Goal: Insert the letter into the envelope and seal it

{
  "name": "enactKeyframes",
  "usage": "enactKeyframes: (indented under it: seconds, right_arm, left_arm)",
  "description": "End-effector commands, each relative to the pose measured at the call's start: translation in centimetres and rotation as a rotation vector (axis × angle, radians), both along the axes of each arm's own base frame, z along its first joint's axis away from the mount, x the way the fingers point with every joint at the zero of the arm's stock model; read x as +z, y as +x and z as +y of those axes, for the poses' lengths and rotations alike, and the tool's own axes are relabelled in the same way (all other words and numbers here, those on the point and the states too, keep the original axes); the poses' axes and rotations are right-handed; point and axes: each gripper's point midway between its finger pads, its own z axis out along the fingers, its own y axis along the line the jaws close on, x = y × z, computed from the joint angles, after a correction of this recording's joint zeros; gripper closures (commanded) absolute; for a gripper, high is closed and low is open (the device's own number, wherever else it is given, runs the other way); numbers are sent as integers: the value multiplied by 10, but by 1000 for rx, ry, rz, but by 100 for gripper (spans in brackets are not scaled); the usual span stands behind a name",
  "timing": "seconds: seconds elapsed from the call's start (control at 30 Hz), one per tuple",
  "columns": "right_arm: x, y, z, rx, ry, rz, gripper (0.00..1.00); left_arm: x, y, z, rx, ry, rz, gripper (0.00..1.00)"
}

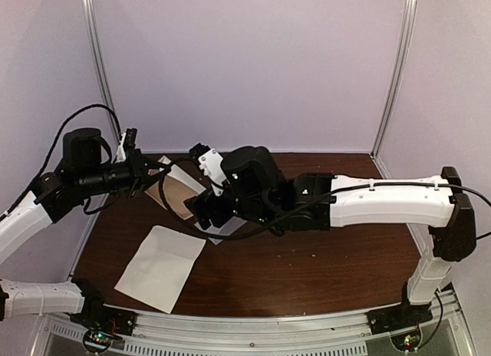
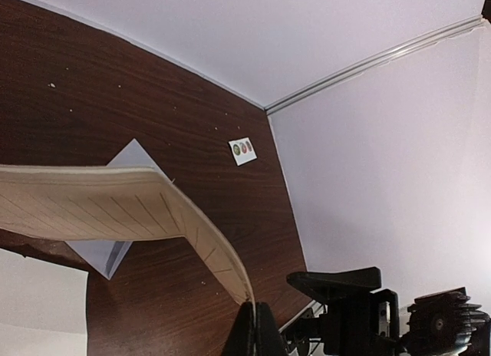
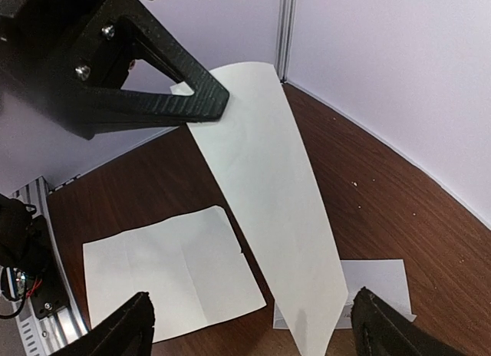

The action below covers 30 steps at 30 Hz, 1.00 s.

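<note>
My left gripper is shut on one edge of the envelope and holds it up off the table at the back left. In the left wrist view the cream, lined envelope curves down into the closed jaws. My right gripper is open, and the envelope's pale lower tip hangs between its fingers without touching them. The letter, a creased white sheet, lies flat on the table in front of the left arm's reach.
A second white sheet lies under the right gripper. A small card of round stickers sits near the table's far corner. Pale walls close in the back and both sides.
</note>
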Motion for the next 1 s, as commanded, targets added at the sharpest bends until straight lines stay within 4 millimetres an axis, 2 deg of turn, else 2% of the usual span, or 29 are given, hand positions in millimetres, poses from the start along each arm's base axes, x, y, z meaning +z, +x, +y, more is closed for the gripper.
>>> enactKeyframes:
  seconds: [0.0,0.33,0.5,0.67,0.73,0.83,0.9,0.97]
  right_arm:
    - [6,6,2,-29,-52,-62,11]
    - [-3,27,9,-138,-104,-147,16]
    - [-8,41,9,-210,-162,-210,24]
    - [-5,49,9,-254,-187,-257,39]
    - [-4,51,9,-263,-191,-270,50]
    - [-1,51,9,-262,-194,-279,85]
    - [1,50,8,-259,-193,-276,100]
    - [3,49,4,-256,-192,-270,100]
  left_arm:
    - [27,0,-9,-19,-50,-58,100]
    - [26,-2,-18,-56,-62,-56,100]
    - [28,-4,-21,-79,-68,-60,100]
    - [24,-5,-22,-90,-62,-52,100]
    - [19,-6,-23,-96,-59,-40,100]
    - [18,-4,-22,-86,-56,-40,100]
    - [20,-4,-20,-75,-54,-49,97]
    - [20,-2,-16,-51,-38,-56,81]
